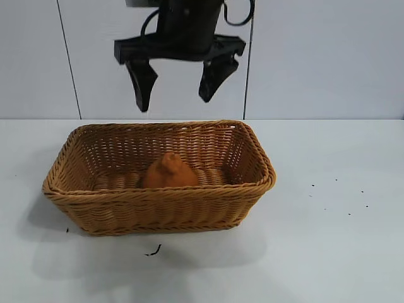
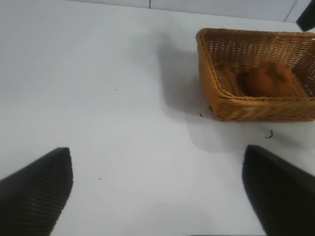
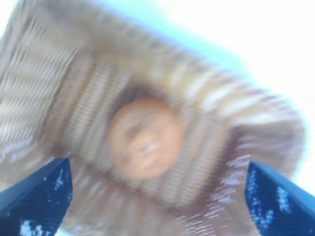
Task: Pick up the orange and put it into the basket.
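1. The orange (image 1: 169,172) sits on the floor of the basket (image 1: 69,189), about mid-length, touching nothing but the weave under it. Judged from that, the placing step is done and only the retreat is left.

2. The right gripper (image 1: 178,88) hangs above the basket, directly over the orange and well clear of the braided rim. Its jaws stand wide apart and hold nothing; the right wrist view looks straight down between them at the fruit (image 3: 145,137) below.

3. The left gripper (image 2: 157,196) is parked off to the side, with the basket (image 2: 256,105) ahead of its jaws and well apart from them. Its jaws are also wide and empty, over bare surface (image 2: 98,98).

4. The next move calls for little: the right arm need only draw away from the basket without dipping. With the jaws this high, neither tip is near the rim, so a straight lift or pull-back looks safe.

5. Room to move is generous. Open surface (image 1: 341,240) lies all round the basket, bar a few dark specks and a small dark scrap (image 1: 154,251) near the basket's front wall, below and in front of the right jaws.

6. The one edge that matters is the braided rim; dropping while swinging sideways could catch it and shift the basket.
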{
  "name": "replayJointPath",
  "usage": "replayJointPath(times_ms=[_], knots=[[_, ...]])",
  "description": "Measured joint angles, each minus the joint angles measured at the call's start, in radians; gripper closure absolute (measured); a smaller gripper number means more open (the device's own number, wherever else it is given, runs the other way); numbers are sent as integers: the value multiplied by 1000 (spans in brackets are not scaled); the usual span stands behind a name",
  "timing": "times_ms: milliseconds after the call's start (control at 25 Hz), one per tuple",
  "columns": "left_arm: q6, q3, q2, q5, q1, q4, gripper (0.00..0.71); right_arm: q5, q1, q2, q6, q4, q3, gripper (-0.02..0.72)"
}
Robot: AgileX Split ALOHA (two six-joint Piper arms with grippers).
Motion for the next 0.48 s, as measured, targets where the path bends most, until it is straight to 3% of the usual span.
replayJointPath(times_ms=[240, 480], knots=[[0, 0, 0, 0, 0, 0, 36, 16, -104, -4, 14, -25, -45, 14], [0, 0, 0, 0, 0, 0, 36, 19, -281, -4, 9, -80, -45, 14]])
